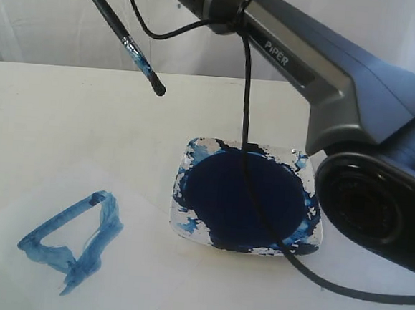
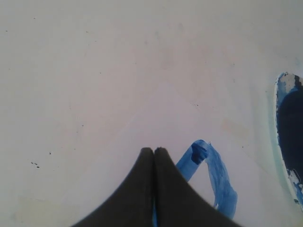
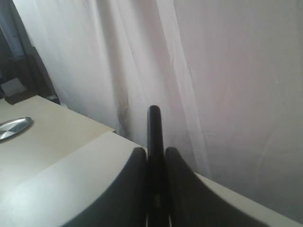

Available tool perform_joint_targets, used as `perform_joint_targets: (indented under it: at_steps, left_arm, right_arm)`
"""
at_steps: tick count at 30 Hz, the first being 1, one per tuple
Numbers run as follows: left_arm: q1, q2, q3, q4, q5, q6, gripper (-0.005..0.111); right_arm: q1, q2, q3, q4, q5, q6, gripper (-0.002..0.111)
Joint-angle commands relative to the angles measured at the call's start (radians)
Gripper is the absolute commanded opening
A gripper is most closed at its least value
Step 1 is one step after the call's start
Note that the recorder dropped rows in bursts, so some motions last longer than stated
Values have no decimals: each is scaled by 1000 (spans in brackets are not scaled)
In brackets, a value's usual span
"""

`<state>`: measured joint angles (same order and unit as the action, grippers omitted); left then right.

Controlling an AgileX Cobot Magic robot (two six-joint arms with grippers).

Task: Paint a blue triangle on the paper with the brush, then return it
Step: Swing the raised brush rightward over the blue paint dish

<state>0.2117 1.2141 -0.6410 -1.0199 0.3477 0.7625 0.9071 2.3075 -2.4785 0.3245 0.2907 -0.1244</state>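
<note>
The brush [image 1: 123, 36] hangs slanted in the air at the upper left of the exterior view, its blue-stained tip pointing down over the table behind the dish. My right gripper [image 3: 155, 152] is shut on the brush's black handle [image 3: 154, 127], which sticks up between the fingers. The blue triangle [image 1: 75, 239] is a streaky outline on the paper [image 1: 148, 265] at the lower left; one of its corners [image 2: 208, 165] shows in the left wrist view. My left gripper [image 2: 154, 150] is shut on nothing, well above the table.
A square white dish [image 1: 181, 221] holding a round dark navy paint pool [image 1: 244, 197] sits right of the paper. The right arm [image 1: 329, 71] and its black cable [image 1: 248, 115] cross above the dish. White curtain hangs behind the table.
</note>
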Motion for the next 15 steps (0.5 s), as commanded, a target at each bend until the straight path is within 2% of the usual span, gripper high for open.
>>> perform_joint_targets:
  at_steps: [1,4,7,11,15]
  left_arm:
    - [-4,-1,5,-11,11,2,0]
    - [-4,-1,5,-11,11,2,0]
    - [-4,-1,5,-11,11,2,0]
    - [-4,-1,5,-11,11,2,0]
    - [-4,-1,5,-11,11,2,0]
  right_arm:
    - [-2,-4,5,335,-63,-331,0]
    - [1,-4,5,539,-111,-526,0]
    - [3,-4,7,663,-145,-655,0]
    - [5,-4,41,982,-264,-937,0]
    - [18,-3,91,1049,-374,-1036,0]
